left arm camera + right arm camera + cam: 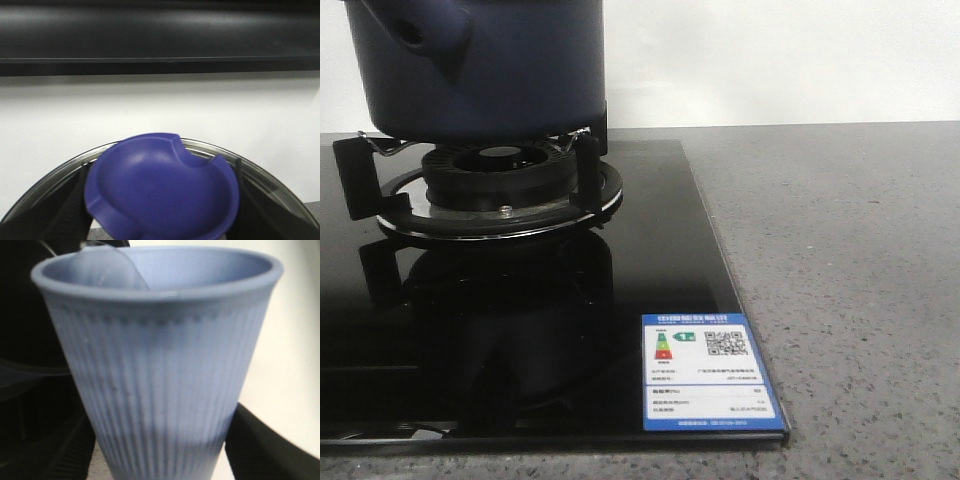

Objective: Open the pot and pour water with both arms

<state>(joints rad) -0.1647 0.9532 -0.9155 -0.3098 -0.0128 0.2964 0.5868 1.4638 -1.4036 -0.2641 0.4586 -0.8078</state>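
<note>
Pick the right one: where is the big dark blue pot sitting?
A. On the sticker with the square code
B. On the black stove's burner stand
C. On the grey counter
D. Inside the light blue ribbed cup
B: in the front view the large round dark navy-blue pot rests on the metal supports above the round black gas burner of the glossy black glass stove, not on the counter or the sticker.
</note>
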